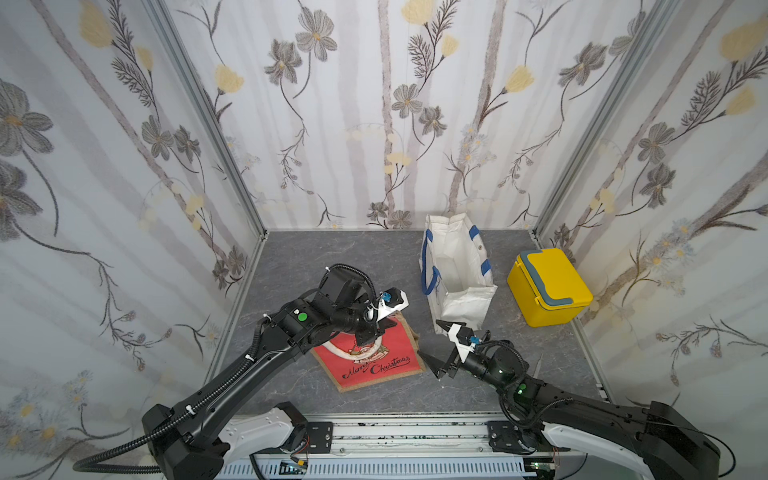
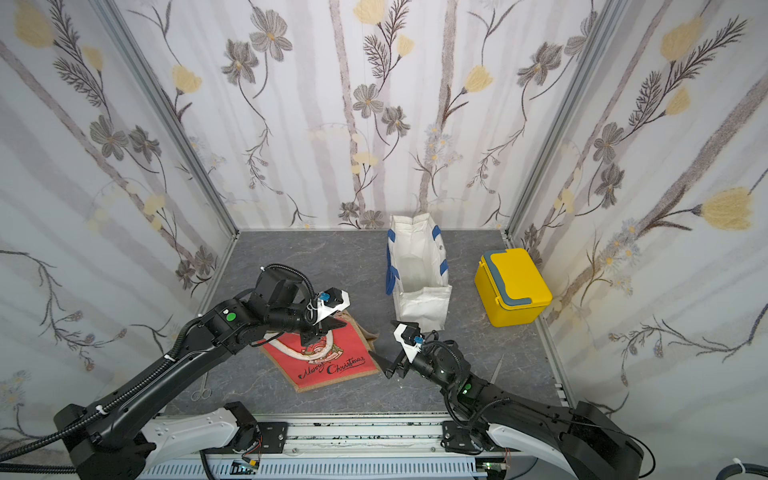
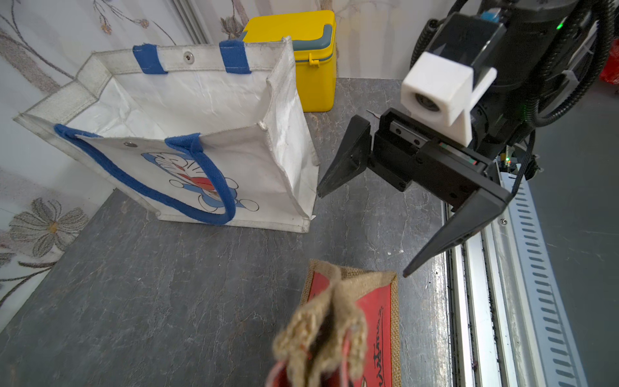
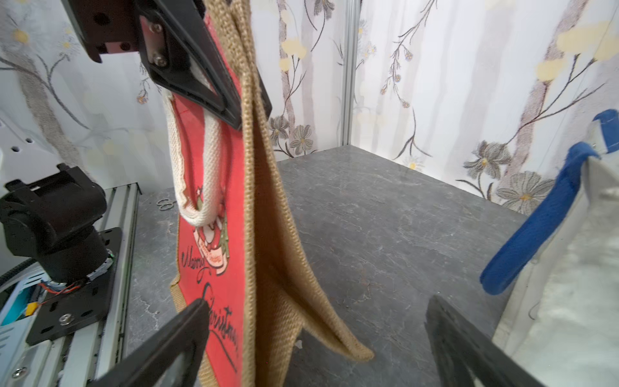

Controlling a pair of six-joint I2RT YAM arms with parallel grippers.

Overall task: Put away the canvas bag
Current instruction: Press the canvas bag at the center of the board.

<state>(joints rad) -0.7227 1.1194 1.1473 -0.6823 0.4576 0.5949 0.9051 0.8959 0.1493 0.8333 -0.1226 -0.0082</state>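
Counted on the grey tabletop (image 1: 291,270): two bags, one yellow box (image 1: 548,286), one pair of scissors (image 2: 200,388), plus a thin metal item (image 2: 496,368) near the right edge, too small to identify. Red Christmas bag (image 1: 374,365) near the middle of the front edge, bottom resting on the tabletop, top raised. White tote (image 1: 455,266) with blue handles standing open near the back edge, right of centre. Yellow box beside the tote towards the right edge, not touching it. Upper part of the red Christmas bag hidden under the left arm in both top views. Scissors by the front-left corner visible in the top right and right wrist views only. Cartoon print on the tote visible from the left wrist only. Left gripper (image 4: 251,114) clamped tight on the jute top edge of the red Christmas bag. Right gripper (image 3: 363,234) spread wide, holding nothing, between the red Christmas bag and the tote, touching neither.
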